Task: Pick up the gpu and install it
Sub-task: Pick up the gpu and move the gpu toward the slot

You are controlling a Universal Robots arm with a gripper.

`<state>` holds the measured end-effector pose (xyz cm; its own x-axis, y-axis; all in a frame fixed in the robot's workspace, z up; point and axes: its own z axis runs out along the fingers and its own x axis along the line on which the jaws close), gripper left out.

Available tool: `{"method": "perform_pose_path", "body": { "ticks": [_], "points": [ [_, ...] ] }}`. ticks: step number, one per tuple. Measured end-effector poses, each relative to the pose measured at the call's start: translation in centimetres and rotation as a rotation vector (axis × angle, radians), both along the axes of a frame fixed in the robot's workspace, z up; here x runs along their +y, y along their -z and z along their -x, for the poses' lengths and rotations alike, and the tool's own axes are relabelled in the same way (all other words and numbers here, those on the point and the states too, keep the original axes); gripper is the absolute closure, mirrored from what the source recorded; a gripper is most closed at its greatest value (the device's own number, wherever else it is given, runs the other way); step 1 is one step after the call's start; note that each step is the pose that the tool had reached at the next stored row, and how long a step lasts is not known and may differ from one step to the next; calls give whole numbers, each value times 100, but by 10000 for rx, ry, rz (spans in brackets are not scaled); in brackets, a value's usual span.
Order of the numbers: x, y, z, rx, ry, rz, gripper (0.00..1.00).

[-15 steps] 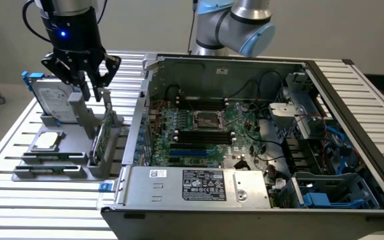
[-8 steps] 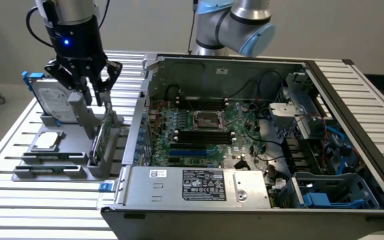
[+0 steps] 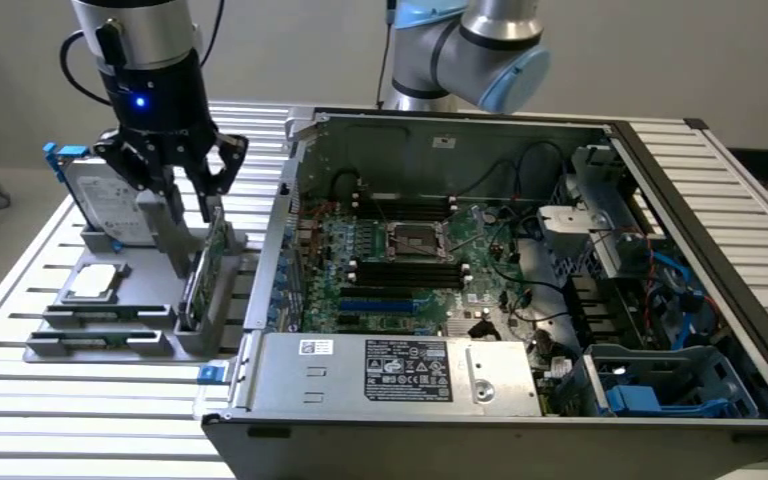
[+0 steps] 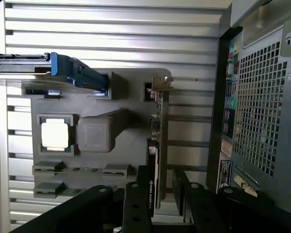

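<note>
The thin green circuit-board gpu (image 4: 157,126) is straddled by the spread fingers (image 4: 137,199) of the black gripper (image 4: 161,177). It is judged light, stiff and fragile, and is best pinched along its bare edge.

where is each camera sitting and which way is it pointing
Exterior view: off the arm, raised, looking down at the open case and grey holder on the slatted table; arm and gripper show at the exterior view's left.
Wrist view: on the wrist, looking down along the gripper's fingers at the gpu standing on edge in the holder, case beside it.
Both share the gripper, gpu, holder and case.
</note>
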<state>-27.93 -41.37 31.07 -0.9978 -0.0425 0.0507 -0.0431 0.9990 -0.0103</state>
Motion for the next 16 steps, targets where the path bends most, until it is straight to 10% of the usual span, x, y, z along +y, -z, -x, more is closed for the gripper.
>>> {"method": "perform_pose_path", "body": {
  "ticks": [16],
  "points": [
    [-60,291,0,0,-78,1,62]
  ]
}}
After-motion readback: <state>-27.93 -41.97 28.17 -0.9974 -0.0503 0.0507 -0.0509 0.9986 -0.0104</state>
